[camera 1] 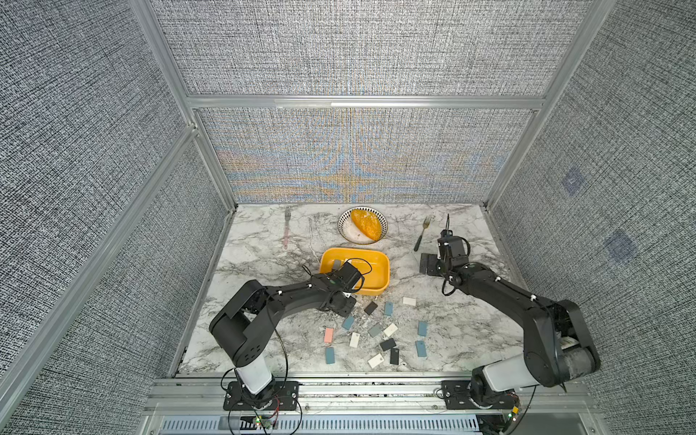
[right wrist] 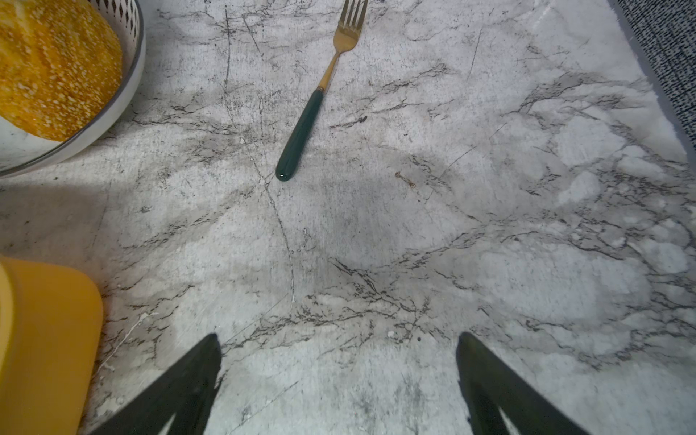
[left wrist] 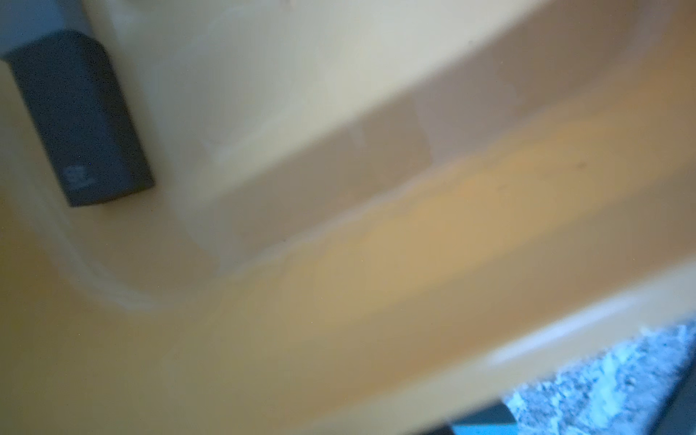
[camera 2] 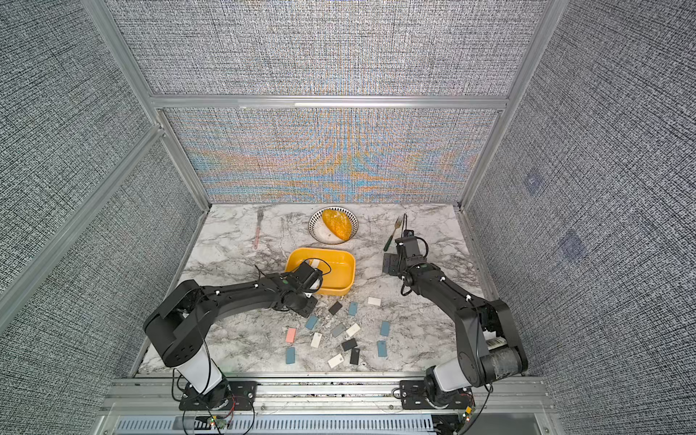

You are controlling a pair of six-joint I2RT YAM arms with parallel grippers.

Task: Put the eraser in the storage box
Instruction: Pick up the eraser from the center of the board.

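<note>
The yellow storage box sits mid-table. A dark grey eraser lies on its floor beside a white eraser. My left gripper hangs over the box's near left corner. Its fingers are hidden under the wrist, and the left wrist view is mostly a blurred close-up of the box's inside. My right gripper is open over bare marble right of the box, holding nothing.
Several more erasers lie scattered in front of the box, among them a pink one and a black one. A patterned plate with bread stands behind the box. A green-handled fork lies ahead of my right gripper, and a pink-handled fork lies far left.
</note>
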